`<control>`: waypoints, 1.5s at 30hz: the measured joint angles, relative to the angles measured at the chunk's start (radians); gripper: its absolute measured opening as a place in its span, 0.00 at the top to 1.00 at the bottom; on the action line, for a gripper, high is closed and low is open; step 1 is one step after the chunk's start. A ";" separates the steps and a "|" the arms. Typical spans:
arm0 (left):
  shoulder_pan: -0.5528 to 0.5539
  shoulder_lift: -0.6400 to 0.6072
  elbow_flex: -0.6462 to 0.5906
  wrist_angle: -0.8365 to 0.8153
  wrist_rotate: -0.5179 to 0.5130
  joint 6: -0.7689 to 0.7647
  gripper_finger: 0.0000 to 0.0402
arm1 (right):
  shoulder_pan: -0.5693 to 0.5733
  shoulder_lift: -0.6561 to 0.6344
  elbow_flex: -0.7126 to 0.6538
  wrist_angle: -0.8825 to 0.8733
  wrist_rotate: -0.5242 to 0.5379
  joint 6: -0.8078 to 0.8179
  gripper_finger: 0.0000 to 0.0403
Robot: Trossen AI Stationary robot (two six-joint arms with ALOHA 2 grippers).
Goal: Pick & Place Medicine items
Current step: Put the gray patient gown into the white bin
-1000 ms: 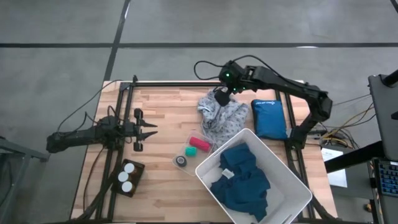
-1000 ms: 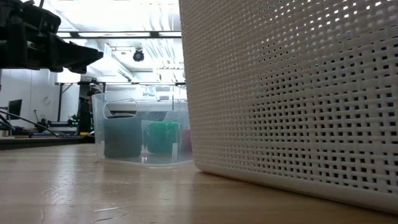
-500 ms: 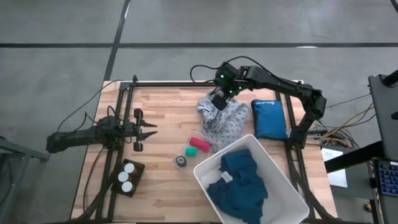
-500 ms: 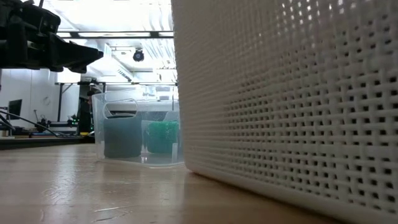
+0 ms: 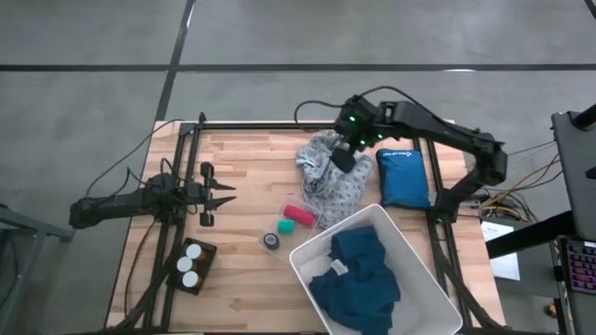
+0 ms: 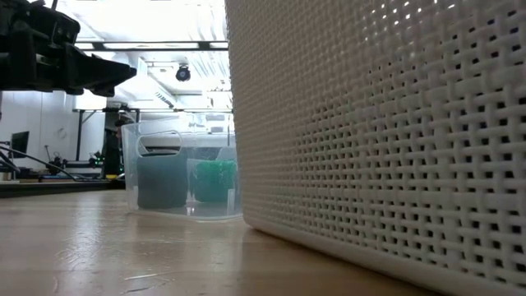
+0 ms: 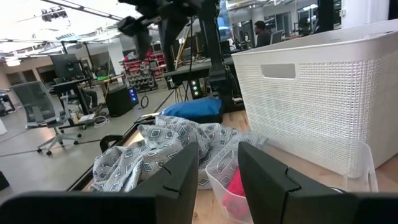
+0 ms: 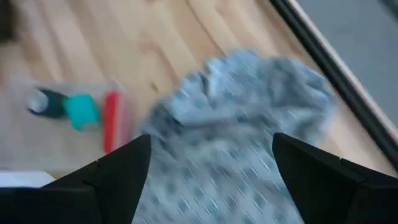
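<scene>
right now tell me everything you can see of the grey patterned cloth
The grey patterned cloth is a soft, crumpled heap of pale fabric printed with small dark diamonds, lying bunched on the wooden table near its far edge. It sits beside the blue pouch, and its near edge reaches the clear plastic tray and the white basket. The right hand hovers open high above it.

Pale planked wooden table (image 5: pixel 242 167) at centre; woven white plastic basket (image 5: pixel 424 256) lower right; soft grey patterned cloth (image 5: pixel 335 181) above.
</scene>
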 joint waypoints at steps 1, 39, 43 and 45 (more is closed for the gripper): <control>0.000 0.000 0.000 0.000 0.000 0.000 0.71 | 0.010 -0.016 -0.005 -0.034 0.036 0.002 0.18; 0.000 0.000 0.000 0.000 -0.003 -0.003 0.71 | 0.137 -0.470 -0.401 0.312 0.233 0.069 0.18; 0.000 0.000 0.000 0.000 -0.003 -0.003 0.71 | 0.098 -0.460 -0.286 0.254 0.391 -0.063 0.18; 0.000 0.000 0.000 0.000 -0.003 -0.003 0.71 | 0.073 -0.441 -0.262 0.261 0.455 -0.079 0.18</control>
